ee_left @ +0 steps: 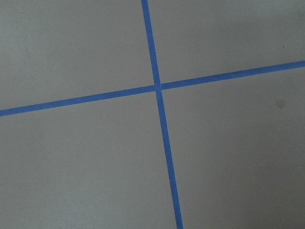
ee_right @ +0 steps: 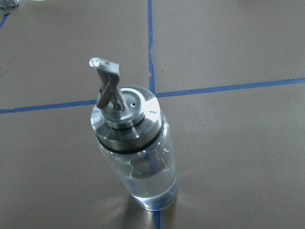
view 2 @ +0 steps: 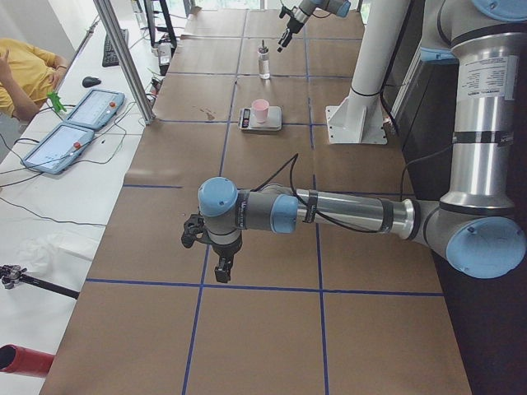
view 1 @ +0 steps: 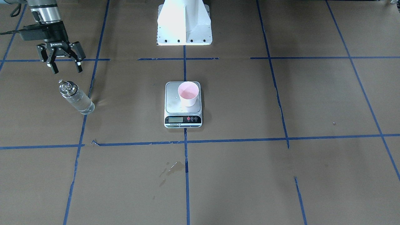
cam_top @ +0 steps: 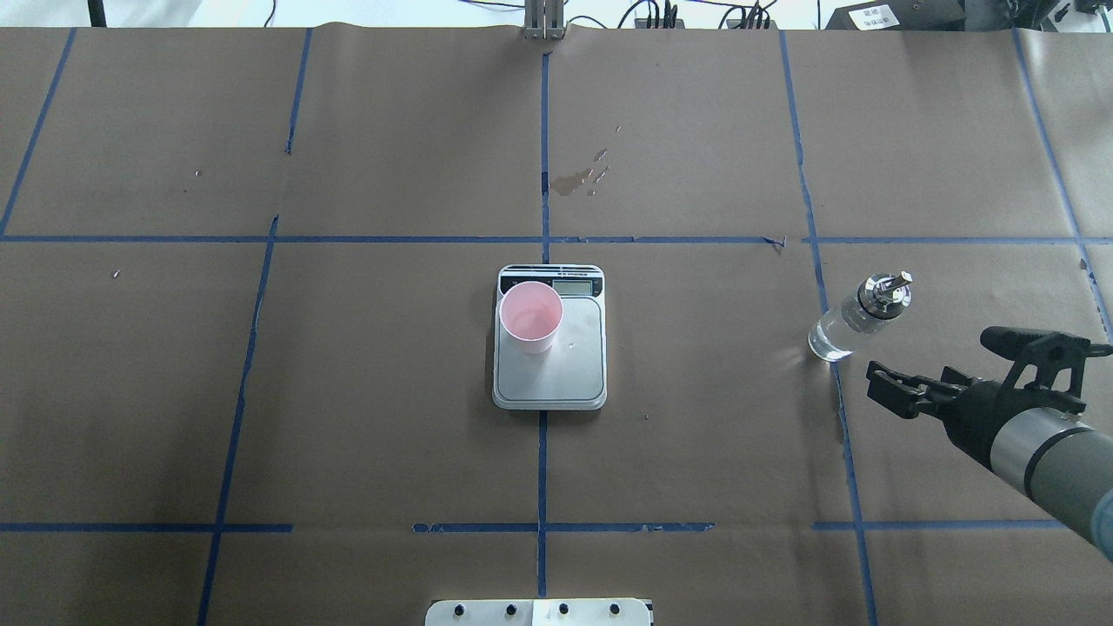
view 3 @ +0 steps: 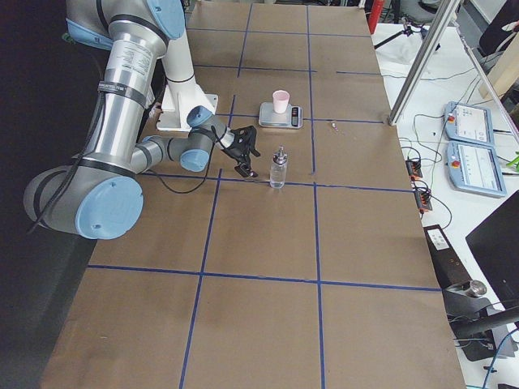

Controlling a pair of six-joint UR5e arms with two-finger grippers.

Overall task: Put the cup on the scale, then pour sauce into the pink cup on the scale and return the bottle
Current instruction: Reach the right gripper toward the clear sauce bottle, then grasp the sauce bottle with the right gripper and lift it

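White lettering "ROBOTIQ" runs across the black body of the right gripper [view 1: 67, 69], seen from the front-facing camera. On the scale [view 1: 183, 104] there is fine print along the front strip below the LCD [view 1: 175, 119] and the buttons [view 1: 192, 118], too small to read, and the display shows no legible digits. A white sticker [view 2: 480, 80] on the left arm [view 2: 486, 123] and a white label [cam_top: 872, 15] on a black box [cam_top: 904, 17] past the table's far edge both carry print too small to make out.

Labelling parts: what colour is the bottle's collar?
Silver metal collar on the bottle; right wrist view shows it best.
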